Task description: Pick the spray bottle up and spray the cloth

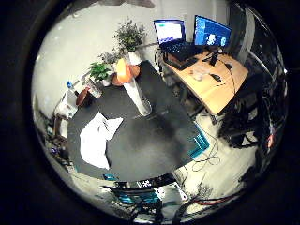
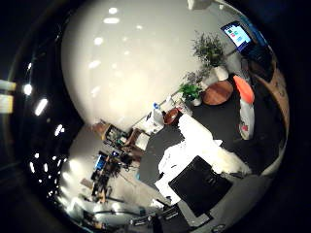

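Nearest to us is the white cloth (image 1: 97, 139), lying crumpled and spread flat on the dark bench (image 1: 154, 140), toward one end of its top. The spray bottle (image 1: 133, 89) stands upright on the same bench, well apart from the cloth, with a white body and an orange head; we see a small mark of red and green low on its body in the thumb side view, but we cannot read it, and no other writing on it shows. Behind the bottle, at the bench's far end, we see a round wooden board (image 2: 217, 91), a small green plant (image 1: 99, 71) in a white pot and a taller leafy plant (image 1: 129, 35) in another white pot. A brown bowl (image 2: 171, 116) sits near the bench's corner. Beside the bench stands a wooden desk (image 1: 220, 86) carrying a laptop (image 1: 174, 40) and a monitor (image 1: 212, 33), both lit, their screens too small for us to read. We see only a part of the hand, in the thumb side view, so we cannot tell how it stands.
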`<act>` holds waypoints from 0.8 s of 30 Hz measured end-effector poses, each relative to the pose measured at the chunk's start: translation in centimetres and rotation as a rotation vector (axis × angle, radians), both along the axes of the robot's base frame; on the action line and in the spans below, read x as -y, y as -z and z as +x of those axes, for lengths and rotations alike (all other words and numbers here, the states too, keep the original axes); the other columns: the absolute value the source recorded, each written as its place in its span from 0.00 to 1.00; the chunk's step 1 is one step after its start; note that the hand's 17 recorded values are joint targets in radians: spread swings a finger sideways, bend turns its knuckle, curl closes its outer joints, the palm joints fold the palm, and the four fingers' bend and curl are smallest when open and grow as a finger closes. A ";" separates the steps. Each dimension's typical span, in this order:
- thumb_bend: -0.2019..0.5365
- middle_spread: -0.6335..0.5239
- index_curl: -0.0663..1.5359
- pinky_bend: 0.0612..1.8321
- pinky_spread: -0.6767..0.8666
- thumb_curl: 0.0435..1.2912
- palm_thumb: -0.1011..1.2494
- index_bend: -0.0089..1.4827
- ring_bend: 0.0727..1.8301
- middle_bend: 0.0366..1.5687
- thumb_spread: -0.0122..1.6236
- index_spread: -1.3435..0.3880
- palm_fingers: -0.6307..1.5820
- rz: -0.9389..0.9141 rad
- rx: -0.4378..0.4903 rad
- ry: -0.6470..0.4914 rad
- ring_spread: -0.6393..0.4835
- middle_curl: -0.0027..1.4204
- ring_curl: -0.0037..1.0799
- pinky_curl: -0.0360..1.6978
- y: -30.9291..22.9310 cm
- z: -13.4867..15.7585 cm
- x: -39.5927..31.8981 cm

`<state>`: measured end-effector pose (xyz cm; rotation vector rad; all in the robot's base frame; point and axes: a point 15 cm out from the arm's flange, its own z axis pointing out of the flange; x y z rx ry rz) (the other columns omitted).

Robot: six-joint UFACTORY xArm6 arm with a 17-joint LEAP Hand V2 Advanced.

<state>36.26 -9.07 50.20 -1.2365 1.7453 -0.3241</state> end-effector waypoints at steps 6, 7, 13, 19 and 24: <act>0.24 0.75 0.23 0.52 0.84 0.41 0.59 0.12 0.19 0.10 0.61 0.70 0.39 0.128 0.015 0.042 0.86 0.22 0.19 0.08 1.7 0.6 2.8; 0.24 0.75 0.23 0.52 0.84 0.41 0.59 0.12 0.19 0.10 0.61 0.71 0.39 0.149 0.024 0.040 0.87 0.21 0.19 0.08 2.1 0.8 2.9; 0.24 0.75 0.23 0.52 0.83 0.41 0.57 0.12 0.20 0.10 0.61 0.71 0.39 0.277 0.144 0.032 0.86 0.22 0.20 0.08 4.1 2.4 4.6; 0.24 0.75 0.24 0.51 0.83 0.42 0.56 0.13 0.18 0.10 0.61 0.71 0.37 0.430 0.185 -0.006 0.87 0.22 0.19 0.08 8.8 4.6 6.0; 0.24 0.76 0.24 0.48 0.83 0.42 0.54 0.13 0.16 0.10 0.63 0.72 0.35 0.438 0.185 0.001 0.87 0.21 0.19 0.08 11.3 5.2 7.1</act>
